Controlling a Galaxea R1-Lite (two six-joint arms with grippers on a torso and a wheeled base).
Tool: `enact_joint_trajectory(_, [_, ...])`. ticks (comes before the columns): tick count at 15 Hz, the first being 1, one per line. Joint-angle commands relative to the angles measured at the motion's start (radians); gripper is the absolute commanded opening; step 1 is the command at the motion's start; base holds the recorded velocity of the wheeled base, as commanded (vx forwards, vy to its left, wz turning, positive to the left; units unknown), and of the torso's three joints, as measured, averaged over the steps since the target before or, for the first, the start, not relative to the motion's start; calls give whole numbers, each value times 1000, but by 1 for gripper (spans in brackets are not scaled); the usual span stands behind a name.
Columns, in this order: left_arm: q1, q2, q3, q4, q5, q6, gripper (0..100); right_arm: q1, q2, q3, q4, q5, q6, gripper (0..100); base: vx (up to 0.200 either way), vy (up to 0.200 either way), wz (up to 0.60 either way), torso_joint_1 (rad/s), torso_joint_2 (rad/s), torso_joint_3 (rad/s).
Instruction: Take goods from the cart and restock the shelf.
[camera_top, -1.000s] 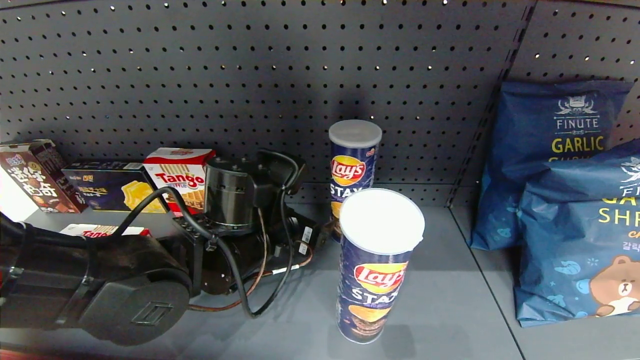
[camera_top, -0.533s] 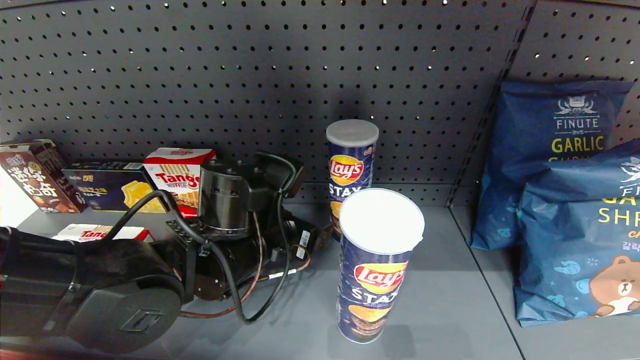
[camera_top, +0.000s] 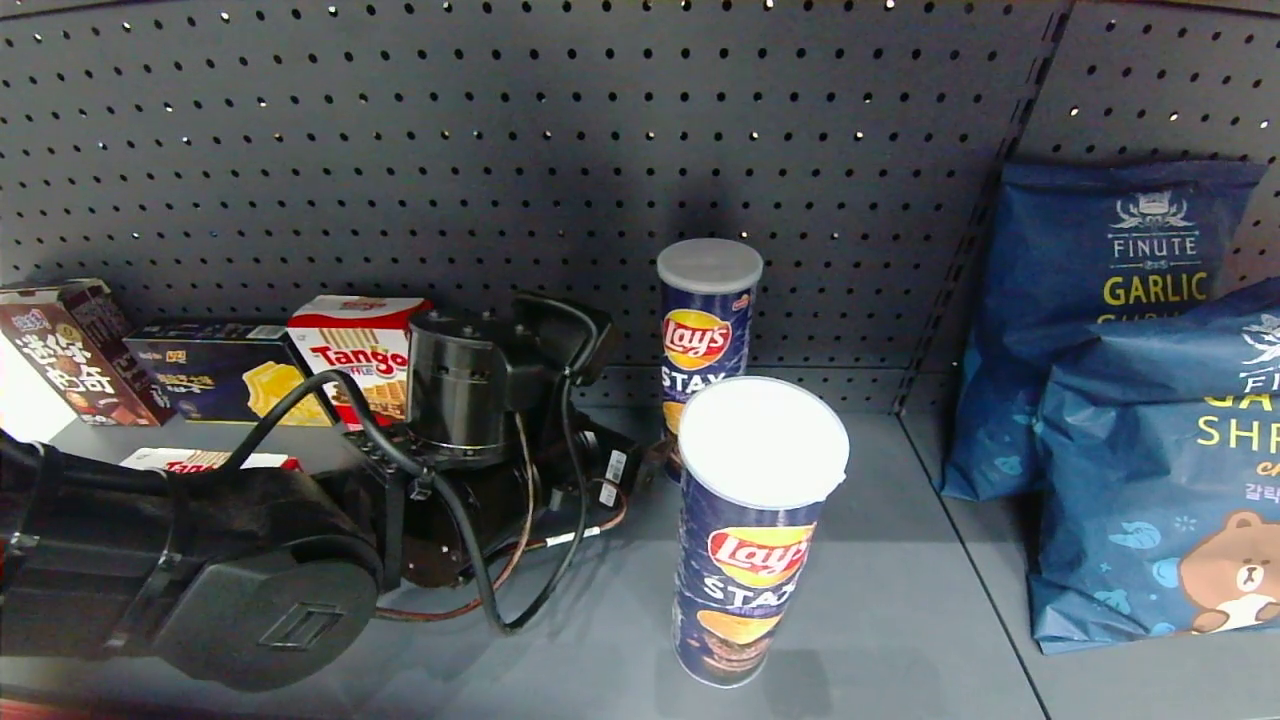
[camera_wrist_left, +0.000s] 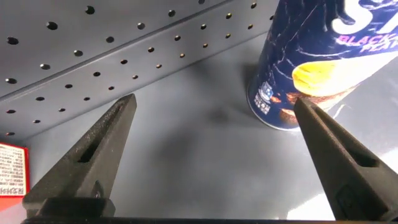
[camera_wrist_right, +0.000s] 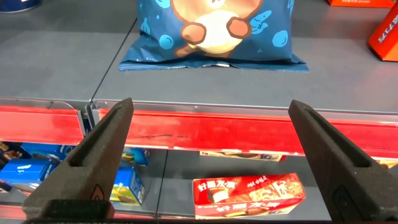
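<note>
Here, a grey store shelf (camera_top: 900, 600) with a pegboard wall (camera_top: 500, 150) behind it holds two tall blue chip cans, both upright. The rear can (camera_top: 706, 340) stands close to the wall and the front can (camera_top: 750, 560) stands just before it, nearer the edge. The left arm lies low along the shelf from the left. The left gripper (camera_wrist_left: 212, 102) points at the wall, its jaws spread wide and holding nothing. The base of the rear can sits just beside one of its fingers, and it is hard to tell whether the two touch. The right gripper (camera_wrist_right: 211, 104) hangs elsewhere, jaws also wide and empty, facing a bear-printed bag (camera_wrist_right: 211, 31) above a red rail (camera_wrist_right: 205, 127). The rear can looks placed, so the likely next step is backing the left arm out. The risk is a knock: these cans are tall and narrow, and a sideways drift of that near finger, or the wrist's looping cable (camera_top: 480, 590) brushing the front can, could tip either one over.
</note>
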Motion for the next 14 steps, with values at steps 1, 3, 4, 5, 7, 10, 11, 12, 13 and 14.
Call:
enact_joint_trajectory(1, [5,-18,3,0,3,0,100,0,1,0,0,0,0,100,0,0,0,0,0,0])
enact_joint_trajectory(3, [26,-116,0,13,6,4,100,0,1,0,0,0,0,100,0,0,0,0,0,0])
enact_joint_trajectory(4, [40,-165,2,24,14,23,100,0,1,0,-2,0,0,100,0,0,0,0,0,0])
enact_joint_trajectory(5, [40,-205,2,36,18,47,100,0,1,0,-2,0,0,100,0,0,0,0,0,0])
enact_joint_trajectory(7, [41,-298,5,82,18,77,100,0,1,0,-2,0,0,100,0,0,0,0,0,0])
enact_joint_trajectory(10, [40,-414,25,116,17,109,100,0,1,0,-2,0,0,100,0,0,0,0,0,0])
enact_joint_trajectory(11, [32,-453,48,125,14,126,100,0,1,0,0,0,0,100,0,0,0,0,0,0])
enact_joint_trajectory(12, [21,-515,100,135,14,158,100,0,1,0,0,0,0,100,0,0,0,0,0,0])
enact_joint_trajectory(13, [20,-573,174,133,15,205,100,0,1,0,-2,10,-6,100,0,0,0,0,0,0])
enact_joint_trajectory(14, [20,-618,221,136,15,235,100,0,1,0,0,11,-5,100,0,0,0,0,0,0])
